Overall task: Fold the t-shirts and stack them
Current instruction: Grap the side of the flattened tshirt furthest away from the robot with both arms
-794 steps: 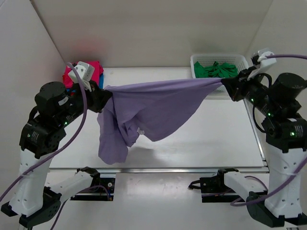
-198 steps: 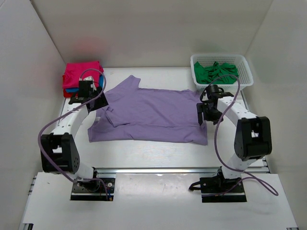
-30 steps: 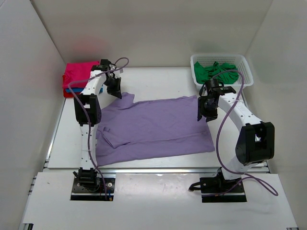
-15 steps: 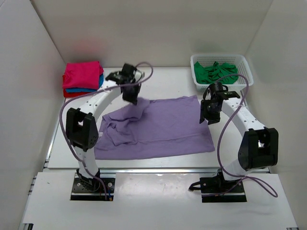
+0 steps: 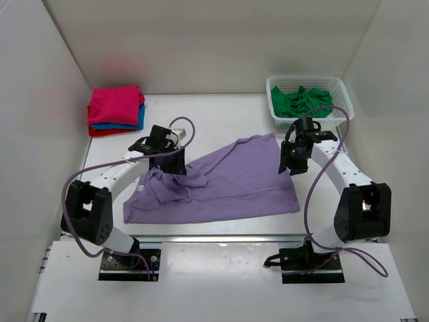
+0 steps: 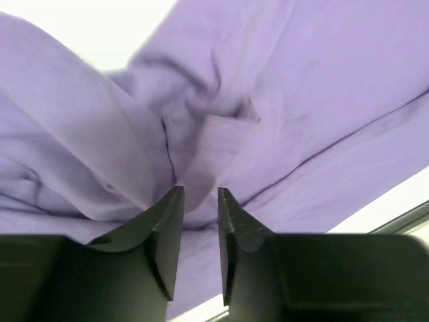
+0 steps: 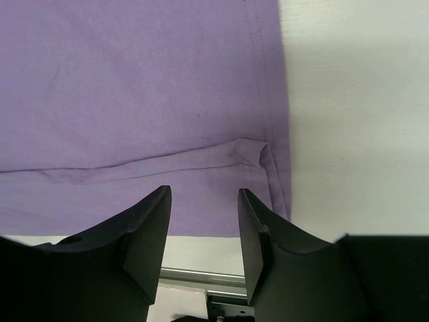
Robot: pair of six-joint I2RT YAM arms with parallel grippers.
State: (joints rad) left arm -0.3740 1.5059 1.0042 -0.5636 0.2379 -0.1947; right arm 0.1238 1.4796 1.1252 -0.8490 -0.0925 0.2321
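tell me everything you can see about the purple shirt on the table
The purple t-shirt is plain, thin, soft cloth lying on the white table. Its right half is spread flat, with a stitched hem along the right edge; its left part is bunched and wrinkled. The left gripper is open just above the folds; the right gripper hangs open over the hem corner.

Blue shirt [image 5: 112,125], red shirt [image 5: 106,132] buried under pink shirt [image 5: 115,104], edges only. Purple shirt [image 6: 281,114] blurry at 10 o'clock, left wrist.

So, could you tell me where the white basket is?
In the top view, the white basket sits at the far right corner of the table, holding the green t-shirt.
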